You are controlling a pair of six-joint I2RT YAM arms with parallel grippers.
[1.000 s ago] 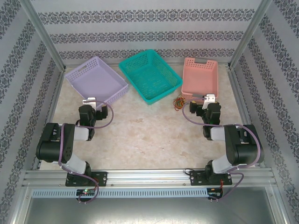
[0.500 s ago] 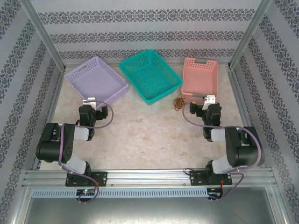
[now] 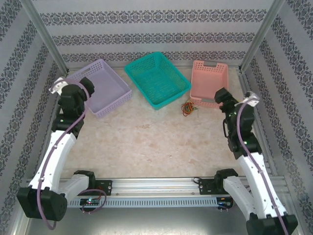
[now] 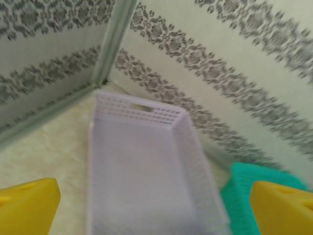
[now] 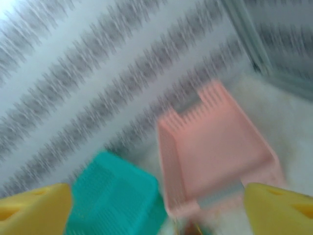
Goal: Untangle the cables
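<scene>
Left gripper (image 3: 88,83): jaws wide apart, empty, over the lilac basket (image 3: 100,87) at the table's (image 3: 146,142) far-left corner.
Cables (image 3: 188,108): on the table near its far edge, right of centre, just beside the pink basket's (image 3: 209,83) near-left corner.
Right gripper (image 3: 219,93): fingers well apart, holding nothing, high above the table by the pink basket's near-right corner.
Handling: expect limp, feather-light, springy strands; pull one and the whole knot will likely follow.
Hold: pinch one outer loop for yourself, not the middle.
Count: one tangle of red, orange-yellow and dark strands, too fine to number; three baskets, the lilac, teal basket (image 3: 156,78) and pink.
</scene>
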